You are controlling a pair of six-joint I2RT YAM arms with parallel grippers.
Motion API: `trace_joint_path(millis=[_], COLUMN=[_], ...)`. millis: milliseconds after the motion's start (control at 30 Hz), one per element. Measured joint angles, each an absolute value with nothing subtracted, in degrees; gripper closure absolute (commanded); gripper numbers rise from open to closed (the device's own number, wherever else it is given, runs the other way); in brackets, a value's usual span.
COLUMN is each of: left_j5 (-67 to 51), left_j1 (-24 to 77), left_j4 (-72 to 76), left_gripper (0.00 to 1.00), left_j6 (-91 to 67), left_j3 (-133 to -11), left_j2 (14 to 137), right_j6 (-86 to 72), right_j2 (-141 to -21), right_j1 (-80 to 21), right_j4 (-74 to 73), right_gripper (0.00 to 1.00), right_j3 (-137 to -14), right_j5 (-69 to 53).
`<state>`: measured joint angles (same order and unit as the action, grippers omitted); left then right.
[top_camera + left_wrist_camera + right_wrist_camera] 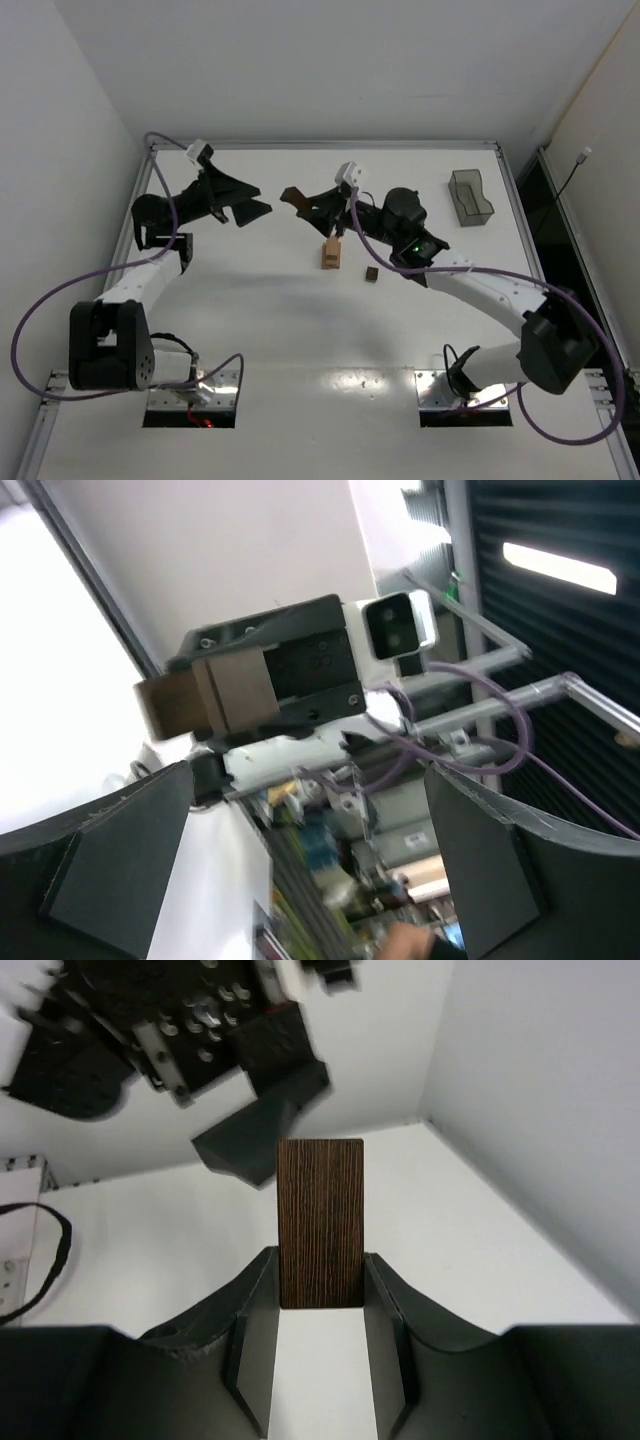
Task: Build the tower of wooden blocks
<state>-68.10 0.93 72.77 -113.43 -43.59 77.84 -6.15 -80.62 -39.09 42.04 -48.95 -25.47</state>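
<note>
My right gripper (pixel 303 202) is raised over the far middle of the table and shut on a dark brown oblong wood block (pixel 292 196). In the right wrist view the block (pixel 320 1222) stands between the fingers (pixel 255 1310), sticking out past the tips of the gripper (pixel 320 1285). The tower (pixel 332 253) is a short stack of tan blocks just near and right of that gripper. A small dark brown block (pixel 371 273) lies to the tower's right. My left gripper (pixel 250 206) is open, empty and raised, facing the right one. In the left wrist view, the left gripper (pixel 310 870) sees the held block (pixel 205 702).
A translucent grey bin (pixel 470 197) stands at the far right of the table. Purple cables loop beside both arms. The table's raised rim (pixel 330 146) runs along the far edge, with walls close on the left and back.
</note>
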Motion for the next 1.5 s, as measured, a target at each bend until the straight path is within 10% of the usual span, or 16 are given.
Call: trace_joint_path(millis=[533,1500], left_j5=[-16.2,6.2], left_j1=[-0.6,2.0], left_j4=[-19.2,-24.6], left_gripper=[0.00,0.00], left_j6=[-38.3,-34.8], left_j3=[-59.5,-50.8], left_j2=[64.7,57.1], right_j6=[-27.6,-45.4], right_j2=[-78.1,-100.5], right_j1=[-35.4,-50.8], right_j4=[-23.1,-35.7], right_gripper=[1.00,1.00], right_j3=[-65.6,-84.3], right_j5=[0.3,33.0])
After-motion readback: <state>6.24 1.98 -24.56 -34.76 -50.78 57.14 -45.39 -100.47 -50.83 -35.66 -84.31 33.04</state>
